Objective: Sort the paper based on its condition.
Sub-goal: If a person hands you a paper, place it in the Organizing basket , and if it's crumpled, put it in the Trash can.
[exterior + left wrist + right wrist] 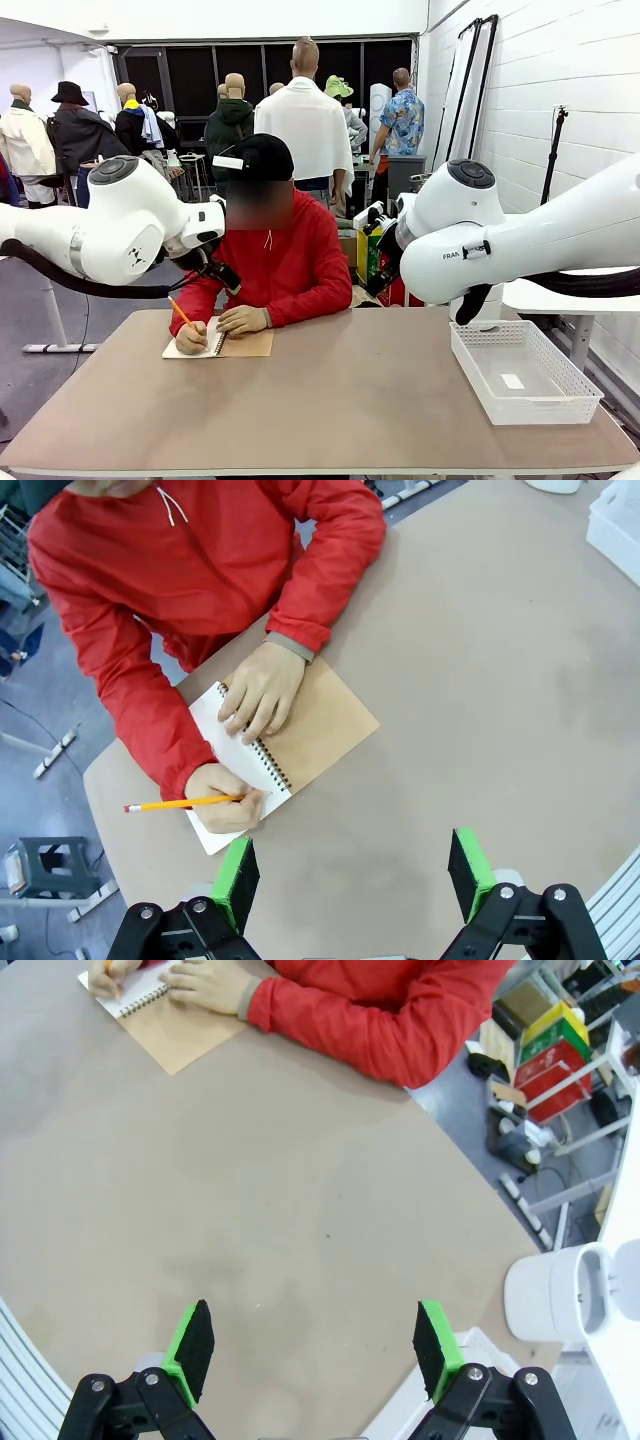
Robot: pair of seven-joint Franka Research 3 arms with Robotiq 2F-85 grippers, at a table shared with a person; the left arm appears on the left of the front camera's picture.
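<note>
In the front view, a person in a red top sits at the far side of the brown surface [350, 400]. The person writes with a yellow pencil [180, 310] on the white paper page [172, 350] of a spiral notebook with a brown card cover [245, 345]. The page is bound in the book, not torn out. A white plastic mesh tray [545, 408] waits on the robot's right side. I think the sorting has not begun, so all of it is left to do. The left arm [120, 225] and the right arm [480, 245] are both held up high and bent.

In the left wrist view, the left tool [350, 855] hangs above the surface and points down. Its green pads are wide apart with nothing between them. The page lies just past it, under the person's writing hand [225, 800]. The person's other hand [262, 690] rests on the notebook.

In the right wrist view, the right tool [313, 1330] is open wide and empty too. It hangs over a bare part of the surface, well apart from the notebook.
</note>
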